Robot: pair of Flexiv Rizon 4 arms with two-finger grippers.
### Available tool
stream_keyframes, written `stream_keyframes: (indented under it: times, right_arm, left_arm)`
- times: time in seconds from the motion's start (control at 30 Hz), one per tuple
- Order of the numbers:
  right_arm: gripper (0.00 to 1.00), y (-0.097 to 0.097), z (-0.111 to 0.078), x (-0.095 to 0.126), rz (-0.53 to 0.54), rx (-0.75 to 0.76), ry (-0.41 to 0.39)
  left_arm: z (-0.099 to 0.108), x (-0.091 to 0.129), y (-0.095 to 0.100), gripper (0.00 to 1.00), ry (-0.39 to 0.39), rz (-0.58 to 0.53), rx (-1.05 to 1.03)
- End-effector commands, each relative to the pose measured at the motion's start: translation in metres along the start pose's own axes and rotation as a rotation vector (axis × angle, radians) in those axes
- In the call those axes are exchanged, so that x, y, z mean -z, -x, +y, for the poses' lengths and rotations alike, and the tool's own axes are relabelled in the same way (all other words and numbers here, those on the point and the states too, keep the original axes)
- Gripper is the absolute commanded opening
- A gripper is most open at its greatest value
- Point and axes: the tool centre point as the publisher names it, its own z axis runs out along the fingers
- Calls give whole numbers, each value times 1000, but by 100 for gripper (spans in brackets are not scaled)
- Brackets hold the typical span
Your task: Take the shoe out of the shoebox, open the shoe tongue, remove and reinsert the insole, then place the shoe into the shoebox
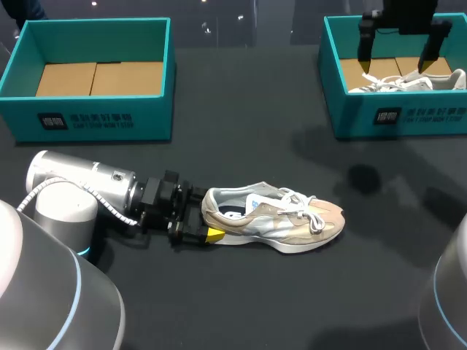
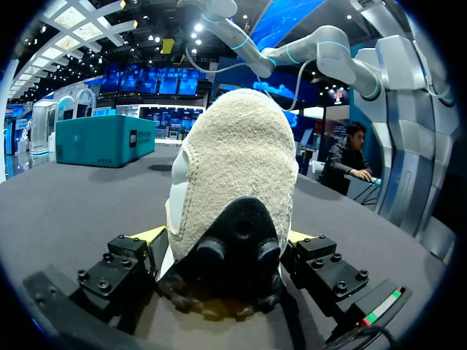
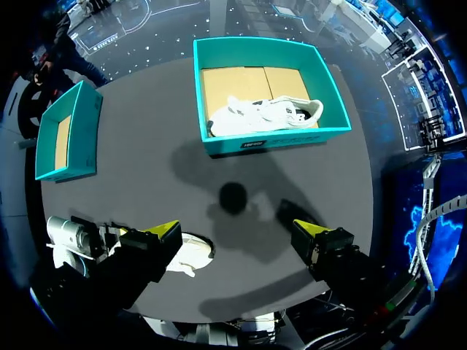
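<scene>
A beige and white shoe (image 1: 273, 217) lies on its sole on the dark table, toe to the right, laces loose. My left gripper (image 1: 203, 216) lies low behind it, and its wide-set fingers press both sides of the heel (image 2: 233, 182), which fills the left wrist view. The right gripper (image 1: 394, 67) hangs open and empty high over the open table in front of the right-hand teal shoebox (image 1: 398, 117). In the right wrist view that gripper (image 3: 235, 230) is far above the table, with the beige shoe (image 3: 193, 255) partly hidden by one finger.
The right teal box (image 3: 263, 138) holds a white shoe (image 1: 408, 82). An empty teal shoebox (image 1: 87, 120) with a cardboard floor stands at the back left. Open dark tabletop lies between the boxes and in front of the beige shoe.
</scene>
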Motion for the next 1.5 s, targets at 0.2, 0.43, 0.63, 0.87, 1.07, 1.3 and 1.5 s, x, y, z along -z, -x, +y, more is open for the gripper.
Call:
stream_keyframes:
  times: [0.2,0.43,0.63,0.87,1.07,1.3,1.5]
  right_arm:
    - [100,-62,-72,4,-52,-29,72]
    - [100,-106,-102,-15,-84,-69,59]
    - [100,-132,-117,-33,-103,-84,41]
    - [100,-155,-127,-46,-134,-93,37]
    - [100,-173,-134,-61,-187,-91,22]
    - [100,-191,-146,-76,-226,-99,18]
    - [100,-203,-154,-89,-240,-95,27]
  left_arm:
    - [4,-3,3,0,1,-2,0]
    - [4,-3,3,0,1,-2,0]
    - [4,-3,3,0,1,-2,0]
    - [4,-3,3,0,1,-2,0]
    - [4,-3,3,0,1,-2,0]
    - [4,-3,3,0,1,-2,0]
    - [4,-3,3,0,1,-2,0]
